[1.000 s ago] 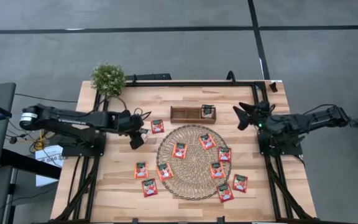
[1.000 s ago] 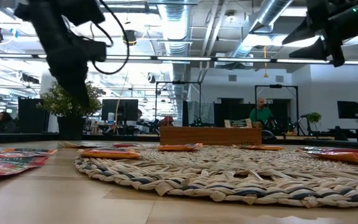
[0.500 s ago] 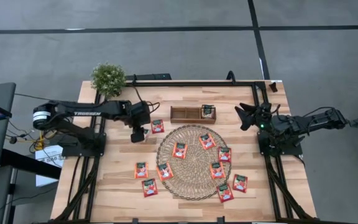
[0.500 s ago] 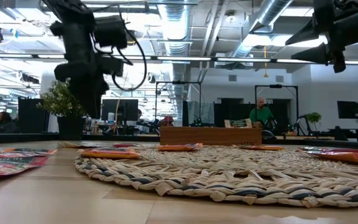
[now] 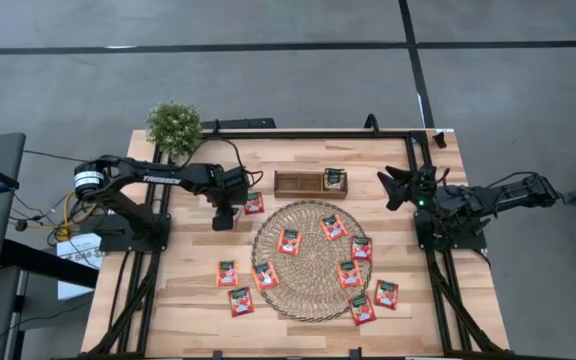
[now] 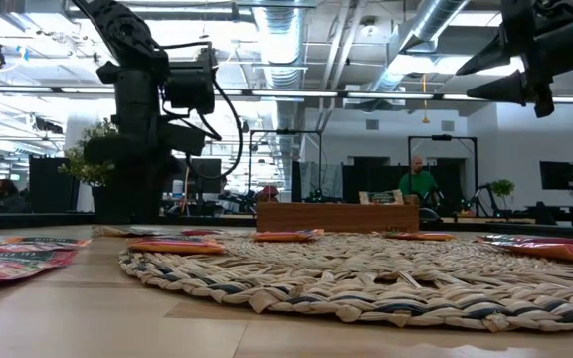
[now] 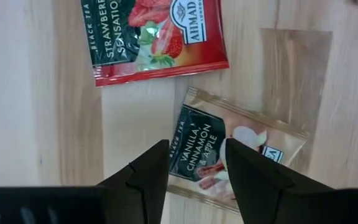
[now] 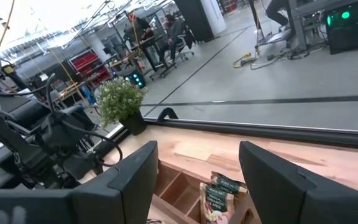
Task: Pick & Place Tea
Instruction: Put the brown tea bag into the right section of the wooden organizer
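Note:
Several red-orange tea sachets lie flat on the round woven mat (image 5: 311,262) and on the wood around it, among them one (image 5: 254,203) beside my left gripper. My left gripper (image 5: 225,216) points down, open, close above a pale beige sachet (image 7: 253,155) on the bare wood; its fingertips (image 7: 161,149) stand over the sachet's dark label. A red sachet (image 7: 154,37) lies just beyond it. The small wooden tray (image 5: 298,184) holds two sachets (image 5: 335,178) in its right compartment. My right gripper (image 5: 393,187) waits open and raised at the table's right side.
A potted plant (image 5: 175,125) stands at the far left corner. Two red sachets (image 5: 233,285) lie near the mat's left side, two more (image 5: 373,302) at its near right. Bare wood lies along the near edge. The low view shows people in the room behind.
My left arm has reached out toward the table's right and come down toward the wood near the far-left red sachet. Its wrist has rolled and tipped so the fingers now point nearly straight down. The gap between the fingers looks unchanged.

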